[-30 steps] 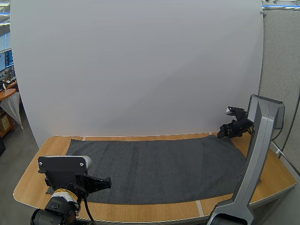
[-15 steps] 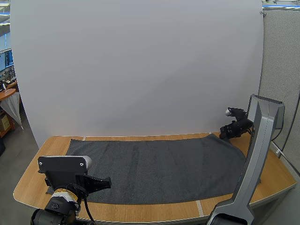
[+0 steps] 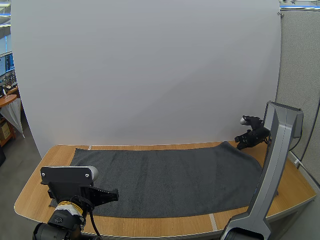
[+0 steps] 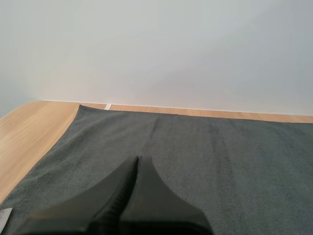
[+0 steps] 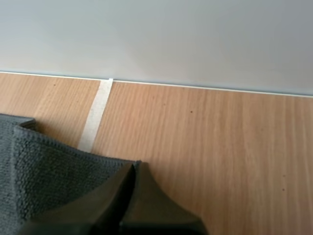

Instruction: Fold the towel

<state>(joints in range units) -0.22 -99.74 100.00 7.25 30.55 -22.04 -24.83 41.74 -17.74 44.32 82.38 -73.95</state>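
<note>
Dark grey towel (image 3: 170, 175) lies flat, spread over most of the wooden surface (image 3: 295, 190). Left hand (image 4: 138, 159) is pressed together, low over the towel's near left part. Right hand (image 5: 133, 166) is pressed together, tips at the towel's edge near the surface's far right corner.

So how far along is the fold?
Done: nothing folded yet. The towel lies flat across the table. In hand: the right gripper is shut at the towel's far right corner, though I can't tell if it pinches cloth. The left gripper is shut over the near left part, holding nothing. Left: the whole fold.
</note>
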